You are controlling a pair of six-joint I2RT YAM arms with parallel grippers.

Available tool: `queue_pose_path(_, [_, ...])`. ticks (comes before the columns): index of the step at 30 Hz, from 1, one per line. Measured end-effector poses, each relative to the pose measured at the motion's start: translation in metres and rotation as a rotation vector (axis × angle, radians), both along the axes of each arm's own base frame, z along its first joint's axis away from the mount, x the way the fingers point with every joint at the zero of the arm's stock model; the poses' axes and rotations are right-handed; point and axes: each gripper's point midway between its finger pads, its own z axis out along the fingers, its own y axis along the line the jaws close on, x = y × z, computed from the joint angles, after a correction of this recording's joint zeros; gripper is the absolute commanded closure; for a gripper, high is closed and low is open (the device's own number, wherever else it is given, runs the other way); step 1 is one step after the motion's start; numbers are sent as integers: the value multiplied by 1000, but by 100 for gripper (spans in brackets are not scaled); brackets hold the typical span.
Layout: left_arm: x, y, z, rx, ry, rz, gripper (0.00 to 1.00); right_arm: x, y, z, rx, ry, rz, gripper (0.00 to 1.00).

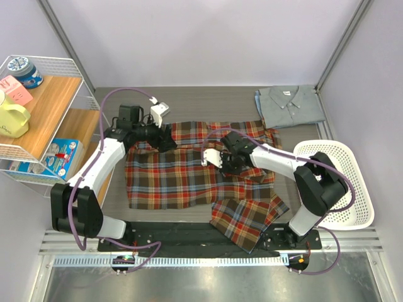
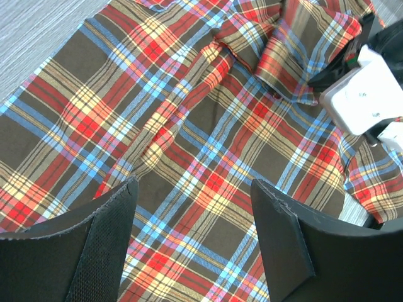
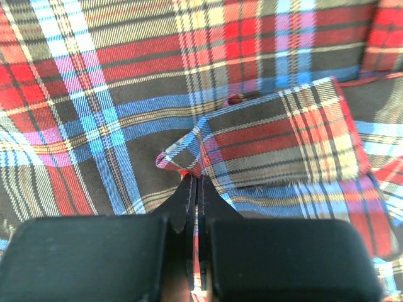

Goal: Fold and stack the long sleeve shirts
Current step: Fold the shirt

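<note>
Jaws of the right gripper [image 3: 194, 184] clamped on a fold of the plaid flannel shirt [image 1: 165, 179], left gripper [image 2: 192, 189] jaws apart above that shirt spread on the table [image 1: 208, 104], white basket [image 1: 354, 171] at right, grey-blue shirt [image 1: 289, 106] folded, far right corner.

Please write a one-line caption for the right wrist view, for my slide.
Right gripper pinching a raised fold of the plaid flannel shirt, which fills the view.
</note>
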Motion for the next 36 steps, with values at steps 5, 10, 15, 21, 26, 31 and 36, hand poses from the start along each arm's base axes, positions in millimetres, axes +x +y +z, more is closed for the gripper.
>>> queue_pose_path(5, [-1, -1, 1, 6, -16, -24, 24, 8, 13, 26, 70, 19, -8, 99])
queue_pose_path(10, [-6, -5, 10, 1, -88, -109, 21, 19, 21, 78, 253, 104, -55, 99])
queue_pose_path(15, [-21, -16, 34, 23, -279, -248, 21, 31, 18, 133, 414, 162, -78, 99])
queue_pose_path(21, [-39, -62, 50, -4, -438, -419, 20, -2, 33, 160, 523, 270, 5, 99])
queue_pose_path(26, [-52, -96, 49, -38, -527, -518, 19, -18, 38, 175, 577, 308, 45, 99])
queue_pose_path(31, [-61, -115, 43, -63, -557, -587, 20, -28, 40, 195, 629, 291, 80, 99])
queue_pose_path(36, [-72, -131, 45, -84, -585, -647, 25, -33, 42, 205, 657, 290, 101, 99])
